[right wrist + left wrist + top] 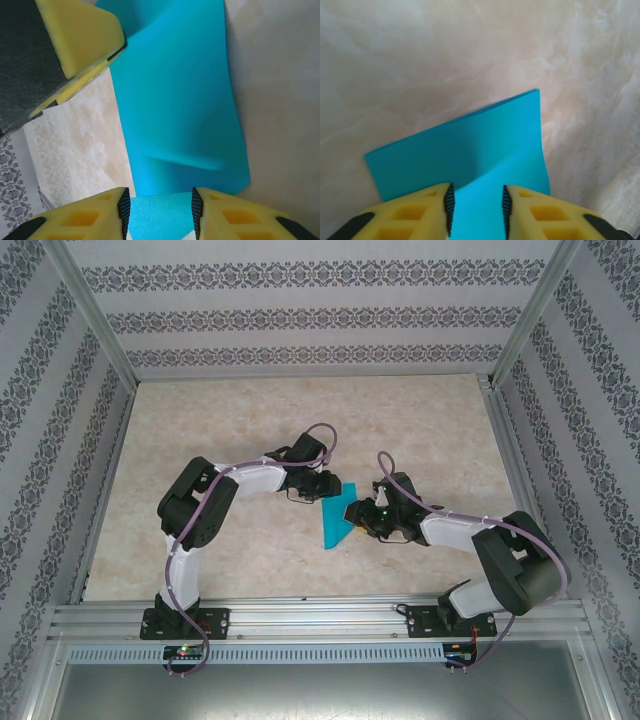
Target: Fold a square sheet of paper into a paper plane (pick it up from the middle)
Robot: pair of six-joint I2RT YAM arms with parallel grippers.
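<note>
The square sheet of paper (338, 518) is teal-blue and lies partly folded on the table between my two grippers. In the left wrist view the sheet (470, 150) has one flap raised along a crease and runs under the gap of my left gripper (477, 210), whose jaws stand apart. My left gripper (322, 490) is at the sheet's far left corner. My right gripper (362, 515) is at its right edge. In the right wrist view the sheet (180, 100) buckles slightly, and a near flap lies between the parted jaws of my right gripper (157, 212). A paper plane is out of view.
The marble-patterned table (300, 410) is walled by patterned panels on three sides, with an aluminium rail (320, 620) along the near edge. A yellow finger of the left gripper (80, 40) hangs over the sheet's far end in the right wrist view.
</note>
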